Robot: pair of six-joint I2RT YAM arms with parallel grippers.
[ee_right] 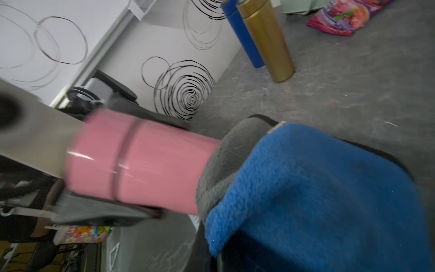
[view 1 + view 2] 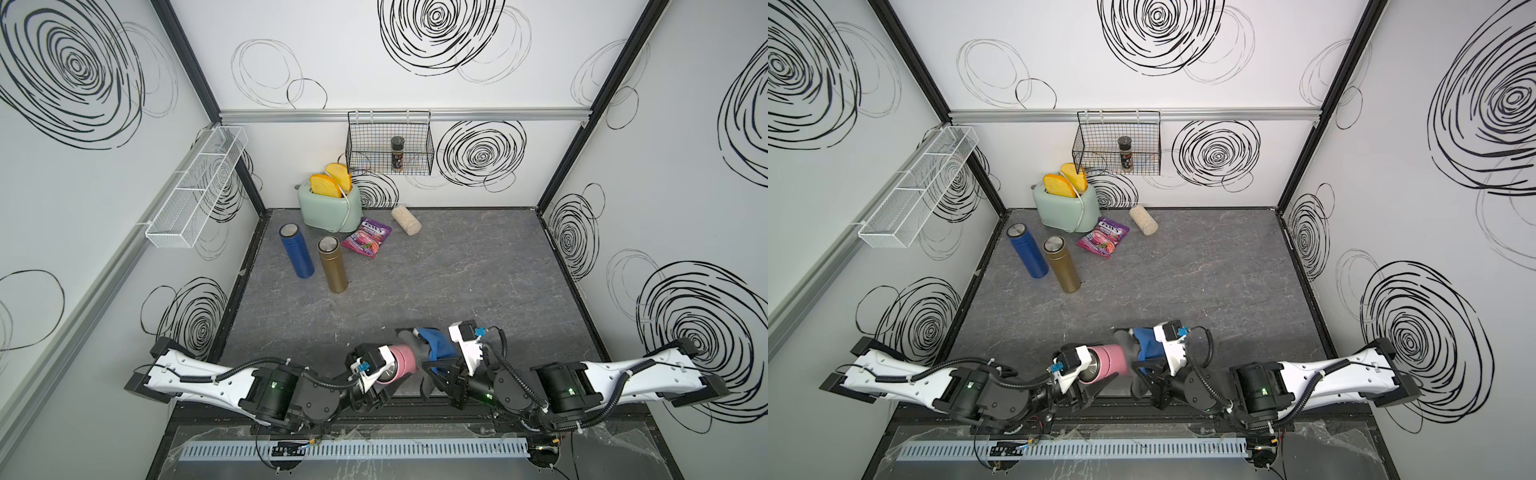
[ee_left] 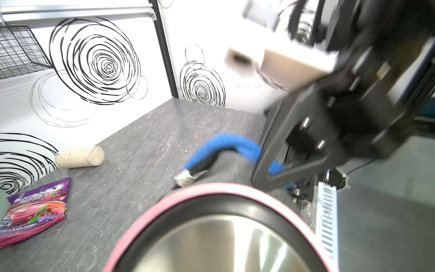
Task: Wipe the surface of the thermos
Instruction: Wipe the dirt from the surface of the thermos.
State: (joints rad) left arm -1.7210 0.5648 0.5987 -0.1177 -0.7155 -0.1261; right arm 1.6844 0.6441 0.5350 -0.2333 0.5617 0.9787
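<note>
1. Pink thermos (image 3: 211,191) is filling the left wrist view, steel end toward the lens. In both top views it (image 2: 404,360) is lying sideways between the two hands at the near edge of the counter (image 2: 457,270), apparently lifted off it.
2. Left hand (image 2: 384,372) is clamping the thermos at its steel end, fingers spread wide. Right hand (image 2: 436,370) is pressed together, pinching the cloth (image 2: 436,347).
3. Cloth, blue one face and grey the other, is draping over the thermos's free end and touching it. That reads as a wipe in progress.
4. Doing it well, my read:
   - wrapping the cloth around the barrel, not just dabbing the tip
   - dragging it along the barrel toward the left hand, stopping short of the fingers
   - rolling the left wrist between strokes so every side is getting covered
   - keeping pressure light, since a one-end grip is giving the push leverage to twist the thermos loose
   - the patch under the left fingers is staying unwiped without a regrip
5. Counting:
   - thermoses: three, namely the pink one, blue thermos (image 2: 296,251) and gold thermos (image 2: 331,264), both standing
   - cloth: one
   - toaster (image 2: 330,212): one, holding two bread slices (image 2: 322,184)
   - snack pouch (image 2: 366,242): one
   - grain jar (image 2: 406,220): one, lying down
   - spice jar (image 2: 397,153): one, in the black basket (image 2: 353,141)
   - white rack (image 2: 195,187): one
</note>
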